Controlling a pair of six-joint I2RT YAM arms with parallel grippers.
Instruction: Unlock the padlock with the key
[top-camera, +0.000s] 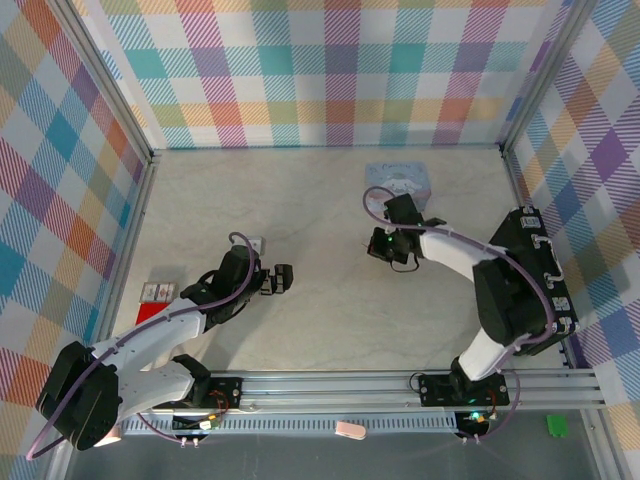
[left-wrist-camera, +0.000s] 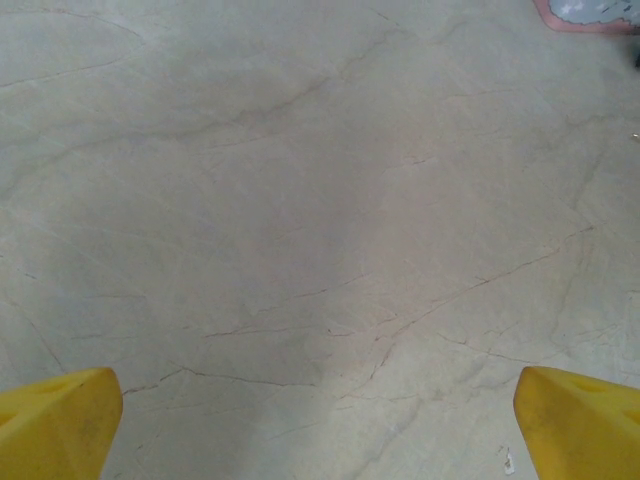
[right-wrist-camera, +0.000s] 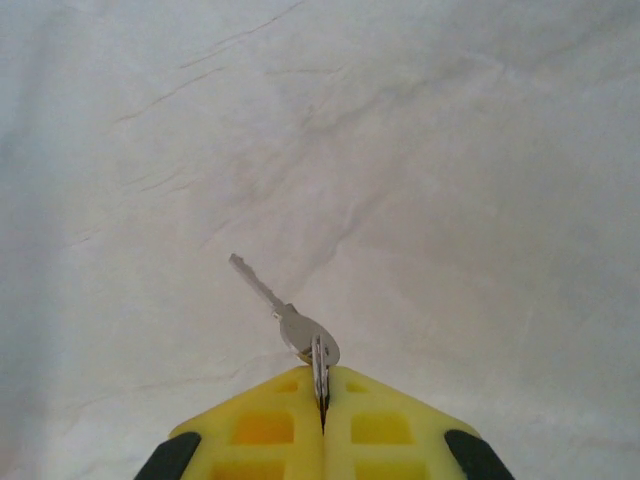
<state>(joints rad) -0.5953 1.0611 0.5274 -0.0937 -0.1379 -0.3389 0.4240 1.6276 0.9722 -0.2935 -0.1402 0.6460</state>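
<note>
Key (right-wrist-camera: 285, 312): clamped by its ring in the closed right gripper (right-wrist-camera: 322, 415), over marbled tabletop (right-wrist-camera: 450, 150). Left gripper (left-wrist-camera: 318, 425): held wide apart.

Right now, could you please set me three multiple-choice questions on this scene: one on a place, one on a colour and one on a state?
1. Where does the tin stand?
A. beside the left arm's base
B. near the back wall, just beyond the right gripper
C. on the front rail

2. What colour are the fingers of the right gripper?
A. red
B. blue
C. yellow

3. What state is the right gripper in?
A. shut on the key
B. wide open
C. shut on the tin

Answers:
1. B: the top view shows the tin at the far side, past that gripper.
2. C: the right wrist view shows both fingers bright yellow.
3. A: the fingers meet, pinching the ring through the key's round end, and its blade sticks out ahead.
</note>
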